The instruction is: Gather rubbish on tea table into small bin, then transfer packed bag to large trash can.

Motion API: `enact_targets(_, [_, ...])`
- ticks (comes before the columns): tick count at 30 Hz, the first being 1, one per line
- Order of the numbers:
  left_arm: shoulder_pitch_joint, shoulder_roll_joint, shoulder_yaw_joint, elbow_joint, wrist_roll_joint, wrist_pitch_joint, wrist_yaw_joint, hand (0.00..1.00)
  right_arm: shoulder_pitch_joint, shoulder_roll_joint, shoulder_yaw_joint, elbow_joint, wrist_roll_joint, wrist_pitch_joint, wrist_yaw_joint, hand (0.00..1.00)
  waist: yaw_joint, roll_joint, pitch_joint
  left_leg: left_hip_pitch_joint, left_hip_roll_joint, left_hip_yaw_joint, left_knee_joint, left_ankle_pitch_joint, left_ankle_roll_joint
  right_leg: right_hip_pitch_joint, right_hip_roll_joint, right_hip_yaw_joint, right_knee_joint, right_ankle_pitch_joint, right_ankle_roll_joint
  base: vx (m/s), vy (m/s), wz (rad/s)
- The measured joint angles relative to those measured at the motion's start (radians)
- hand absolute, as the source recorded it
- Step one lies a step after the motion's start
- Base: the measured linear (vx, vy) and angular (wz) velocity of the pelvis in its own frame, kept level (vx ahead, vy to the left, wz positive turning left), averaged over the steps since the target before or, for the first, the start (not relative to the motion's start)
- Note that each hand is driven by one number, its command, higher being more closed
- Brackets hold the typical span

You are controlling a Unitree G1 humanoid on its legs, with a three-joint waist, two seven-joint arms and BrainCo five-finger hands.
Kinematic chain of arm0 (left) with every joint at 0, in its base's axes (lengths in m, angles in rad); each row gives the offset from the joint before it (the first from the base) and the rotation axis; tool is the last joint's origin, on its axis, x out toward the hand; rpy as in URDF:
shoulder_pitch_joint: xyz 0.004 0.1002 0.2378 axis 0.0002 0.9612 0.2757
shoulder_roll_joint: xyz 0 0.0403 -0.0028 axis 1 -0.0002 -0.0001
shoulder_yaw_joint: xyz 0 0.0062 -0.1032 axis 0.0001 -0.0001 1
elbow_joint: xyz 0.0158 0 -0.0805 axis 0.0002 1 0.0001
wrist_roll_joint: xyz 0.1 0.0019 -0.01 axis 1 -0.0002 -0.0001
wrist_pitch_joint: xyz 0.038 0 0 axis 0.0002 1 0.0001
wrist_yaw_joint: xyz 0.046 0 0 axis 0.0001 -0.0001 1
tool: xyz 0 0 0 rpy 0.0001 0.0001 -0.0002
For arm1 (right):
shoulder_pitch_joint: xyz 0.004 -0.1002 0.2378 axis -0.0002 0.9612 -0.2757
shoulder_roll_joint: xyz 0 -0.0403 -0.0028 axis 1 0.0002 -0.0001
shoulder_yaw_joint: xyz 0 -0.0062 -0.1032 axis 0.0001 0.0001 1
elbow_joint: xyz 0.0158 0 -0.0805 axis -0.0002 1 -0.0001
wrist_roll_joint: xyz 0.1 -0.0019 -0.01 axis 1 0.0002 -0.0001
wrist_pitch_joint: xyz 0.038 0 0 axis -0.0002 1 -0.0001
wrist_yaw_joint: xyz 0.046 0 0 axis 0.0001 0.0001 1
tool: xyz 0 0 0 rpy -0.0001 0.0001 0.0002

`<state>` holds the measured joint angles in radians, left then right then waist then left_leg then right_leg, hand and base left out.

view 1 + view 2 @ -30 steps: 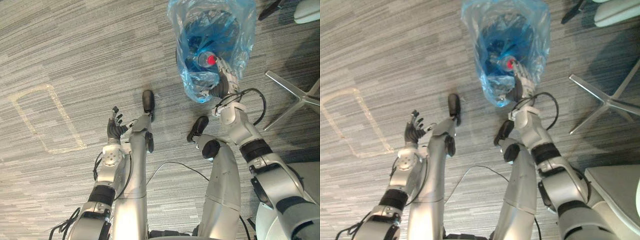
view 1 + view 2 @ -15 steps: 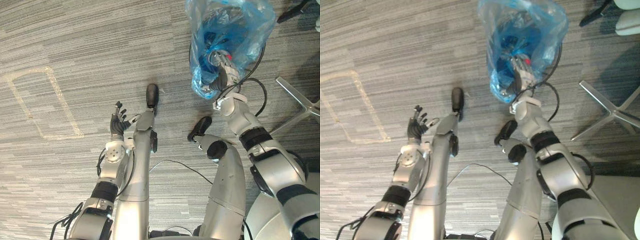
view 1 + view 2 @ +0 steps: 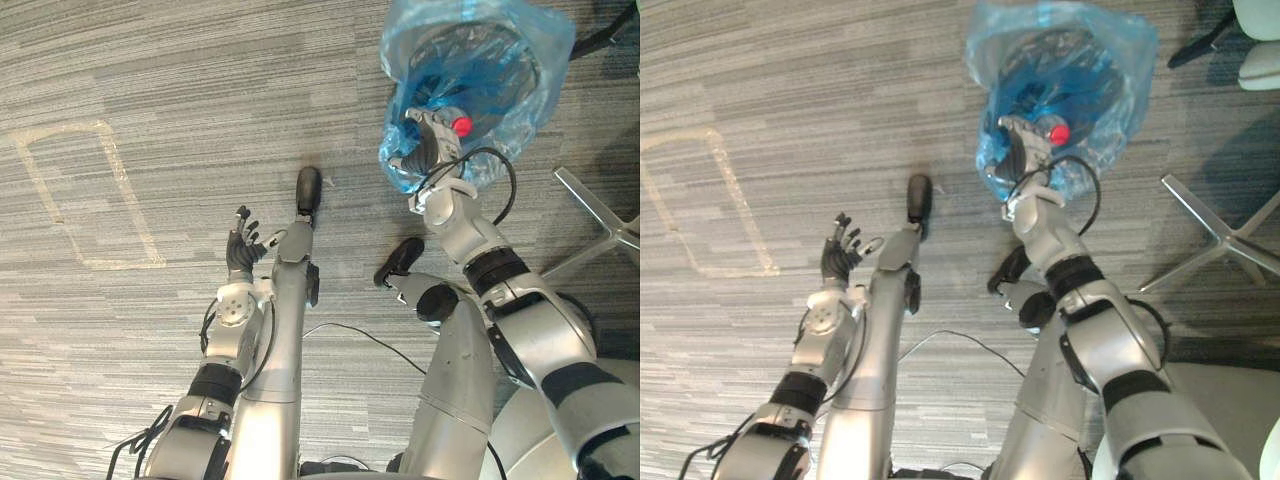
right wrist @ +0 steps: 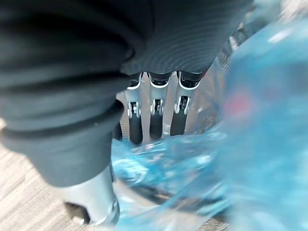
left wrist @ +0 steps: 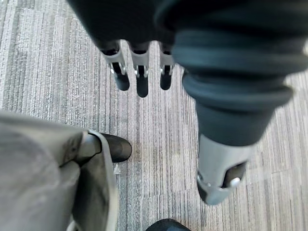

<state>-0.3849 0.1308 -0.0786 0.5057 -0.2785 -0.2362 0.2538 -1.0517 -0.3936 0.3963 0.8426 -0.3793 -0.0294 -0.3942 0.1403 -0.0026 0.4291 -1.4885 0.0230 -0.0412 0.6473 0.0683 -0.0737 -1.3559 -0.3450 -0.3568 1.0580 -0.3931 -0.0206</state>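
- Blue plastic bag hangs at far right over the carpet, its near rim within the still-open right hand, fingers closing on the film.
- Left hand sits low at near left, fingers spread and empty.
- For a good carry, I judge: pinch the rim firmly, mouth upward, limit the swing, and steer wide of the chair base on the right.
- Count: one bag, one red-capped bottle inside it, one chair base, two hands.
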Motion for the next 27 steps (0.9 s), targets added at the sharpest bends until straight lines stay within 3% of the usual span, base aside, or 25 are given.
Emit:
enact_targets(16, [0.000,-0.008,0.005,0.005,0.003,0.005,-0.001,0.00,0.054,0.003,-0.088,-0.056,0.075,-0.001,-0.002,1.00,0.009,0.000,0.000,0.009,0.003,-0.018,0.021,0.001,-0.001,0.028,0.006,-0.016,-0.003,0.000,0.001,-0.05,0.009,0.00])
enact_targets(23, [0.025,-0.027,0.012,0.046,0.045,0.050,-0.003,0.00,0.213,0.052,-0.129,-0.242,0.076,-0.001,-0.012,1.00,0.007,-0.001,-0.001,0.136,0.030,-0.019,0.003,-0.005,0.000,0.160,0.038,-0.021,-0.043,0.010,-0.008,-0.06,-0.011,-0.12])
enact_targets(27, [0.091,-0.033,0.001,0.038,0.073,0.067,-0.008,0.00,0.376,0.104,-0.148,-0.350,0.077,-0.002,-0.008,1.00,0.000,-0.003,-0.002,0.289,0.051,0.012,-0.064,-0.002,-0.001,0.302,0.064,-0.020,-0.117,0.020,0.004,-0.05,-0.032,-0.09])
